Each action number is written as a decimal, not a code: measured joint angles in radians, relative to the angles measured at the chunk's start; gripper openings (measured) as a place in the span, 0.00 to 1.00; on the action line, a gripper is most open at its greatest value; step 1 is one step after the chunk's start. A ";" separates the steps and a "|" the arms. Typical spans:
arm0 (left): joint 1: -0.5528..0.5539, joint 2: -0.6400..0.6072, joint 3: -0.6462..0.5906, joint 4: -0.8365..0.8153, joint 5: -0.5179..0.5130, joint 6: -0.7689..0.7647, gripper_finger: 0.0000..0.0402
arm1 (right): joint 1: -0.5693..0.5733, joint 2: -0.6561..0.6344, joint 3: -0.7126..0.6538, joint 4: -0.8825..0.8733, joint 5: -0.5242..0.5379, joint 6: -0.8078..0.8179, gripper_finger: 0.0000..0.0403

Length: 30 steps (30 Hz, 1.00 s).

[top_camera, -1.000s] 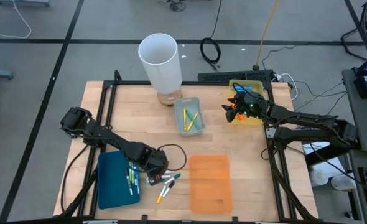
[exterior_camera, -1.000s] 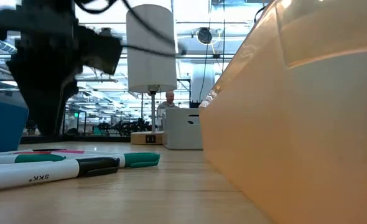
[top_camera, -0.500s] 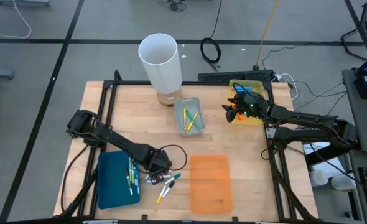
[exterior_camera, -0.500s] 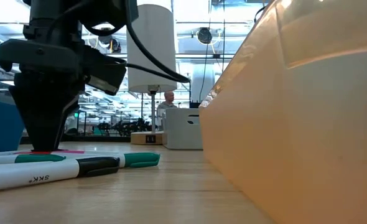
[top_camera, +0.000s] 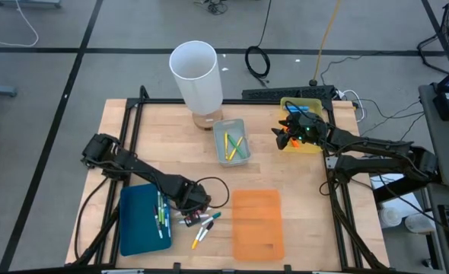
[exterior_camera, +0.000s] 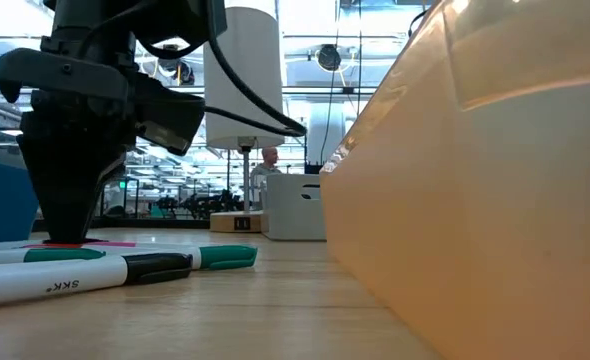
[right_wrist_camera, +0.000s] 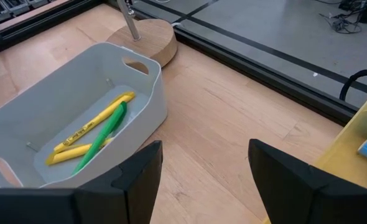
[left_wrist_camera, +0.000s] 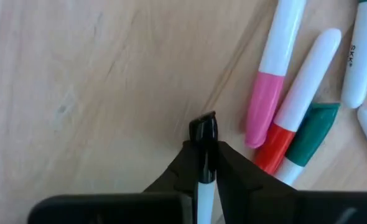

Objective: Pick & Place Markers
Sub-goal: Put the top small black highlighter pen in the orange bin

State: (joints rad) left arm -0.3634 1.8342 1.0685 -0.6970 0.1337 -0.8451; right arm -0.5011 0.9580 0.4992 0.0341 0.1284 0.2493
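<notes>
Since a second ago the left gripper (left_wrist_camera: pixel 207 163) has dropped onto the loose markers near the table's (top_camera: pixel 300 205) front edge and drawn its fingers together; they now pinch a white-bodied marker with a black cap (left_wrist_camera: pixel 204 134), the cap poking out just past the fingertips. The low view shows that gripper standing tip-down on the wood, so the marker looks gripped but not lifted.

The rest of the pile lies right beside the catch: a pink-capped marker (left_wrist_camera: pixel 265 106), a red-capped one (left_wrist_camera: pixel 277 146) and a green-capped one (left_wrist_camera: pixel 311 134), close together between the blue tray (top_camera: pixel 139 221) on the left and the orange tray (top_camera: pixel 256 224) on the right. Several markers already lie on the blue tray. Far right, the right gripper (top_camera: pixel 281 135) waits spread wide beside the yellow bin (top_camera: pixel 308 103), facing the grey bin (right_wrist_camera: pixel 130 87) that holds yellow and green markers (right_wrist_camera: pixel 99 130).

The step in hand is the pick. Next should come a straight lift clear of the neighbours, then a carry to a tray; which tray suits a black cap I cannot tell.
</notes>
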 joint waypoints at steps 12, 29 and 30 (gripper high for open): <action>0.040 -0.199 0.081 0.001 -0.363 0.304 0.08 | 0.095 0.001 0.000 0.170 -0.108 -0.051 0.56; 0.343 -0.296 0.086 0.711 -0.171 1.067 0.08 | 0.389 0.223 0.000 0.620 -0.183 -0.271 0.56; 0.363 -0.295 0.086 0.727 -0.144 1.073 0.08 | 0.399 0.235 0.000 0.646 -0.183 -0.273 0.56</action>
State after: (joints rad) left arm -0.0007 1.5391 1.1542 0.0297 -0.0100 0.2282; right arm -0.1018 1.1927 0.4995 0.6798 -0.0544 -0.0232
